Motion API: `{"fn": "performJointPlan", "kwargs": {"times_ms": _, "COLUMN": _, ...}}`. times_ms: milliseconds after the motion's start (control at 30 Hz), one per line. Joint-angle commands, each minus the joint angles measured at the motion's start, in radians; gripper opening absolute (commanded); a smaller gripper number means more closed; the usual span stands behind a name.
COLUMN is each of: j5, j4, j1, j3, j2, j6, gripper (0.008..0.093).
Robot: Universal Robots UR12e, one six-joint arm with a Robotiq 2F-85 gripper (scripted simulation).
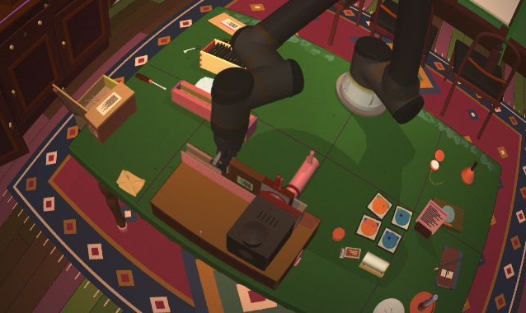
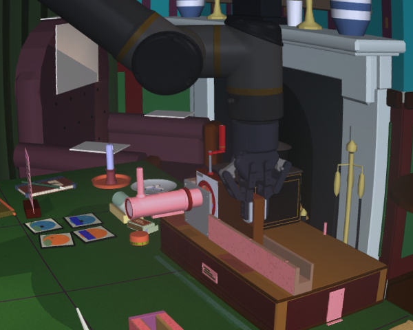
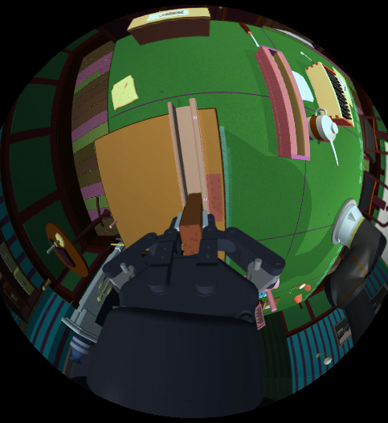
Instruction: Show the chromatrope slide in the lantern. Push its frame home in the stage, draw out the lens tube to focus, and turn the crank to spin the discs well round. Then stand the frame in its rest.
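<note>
My gripper points straight down over the pink-walled slide channel on the lantern's wooden baseboard. The brown wooden slide frame stands on edge in that channel, its far end inside the grey stage beside the black lantern body. A red crank rises from the frame near the stage. The pink lens tube juts out from the stage toward the table's middle. My gripper is closed on the outer end of the frame.
The channel's walls are below my fingers. A pink trough-shaped rest lies on the green table behind the arm, next to a yellow slide box. Picture cards, a candle holder and small items fill the table beyond the lens.
</note>
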Motion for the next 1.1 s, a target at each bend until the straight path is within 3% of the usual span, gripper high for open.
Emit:
{"fn": "performJointPlan", "kwargs": {"times_ms": 0, "j5": 0.005, "j4": 0.002, "j1": 0.003, "j3": 0.002, "j2": 0.000, "j6": 0.001, "gripper": 0.0080}}
{"fn": "performJointPlan", "kwargs": {"times_ms": 1067, "j5": 0.005, "j4": -0.002, "j1": 0.035, "j3": 0.015, "j2": -0.009, "j6": 0.033, "gripper": 0.0080}}
